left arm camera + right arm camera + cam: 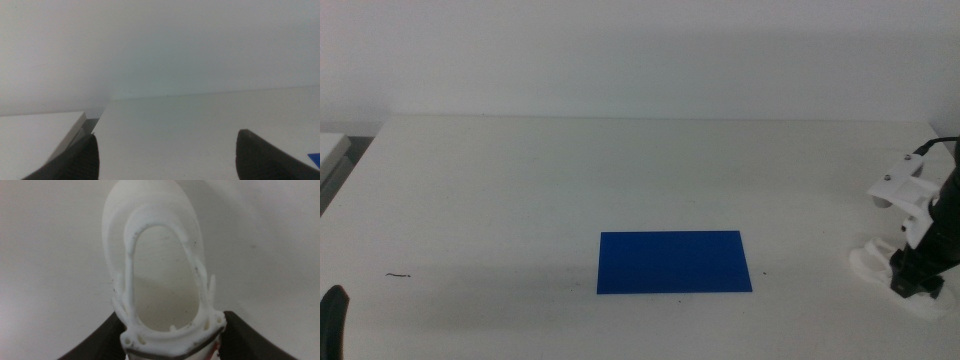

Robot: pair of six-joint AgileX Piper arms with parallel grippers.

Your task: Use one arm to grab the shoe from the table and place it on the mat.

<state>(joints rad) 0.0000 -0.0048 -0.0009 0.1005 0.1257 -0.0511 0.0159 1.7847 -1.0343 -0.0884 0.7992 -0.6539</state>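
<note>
The white shoe (873, 262) lies on the white table (620, 170) at the far right, well right of the blue mat (674, 262). My right gripper (912, 280) reaches down onto it. In the right wrist view the shoe (155, 245) is seen from above, its opening facing the camera. The two dark jaws of the right gripper (172, 330) press against both sides of its heel end. The shoe rests on the table. My left gripper (334, 318) waits at the bottom left corner, open and empty (165, 155). A corner of the mat (315, 157) shows in the left wrist view.
A second white surface (332, 148) stands beyond the table's left edge, with a gap between; it also shows in the left wrist view (35, 130). A small dark thread (398, 275) lies on the table at the left.
</note>
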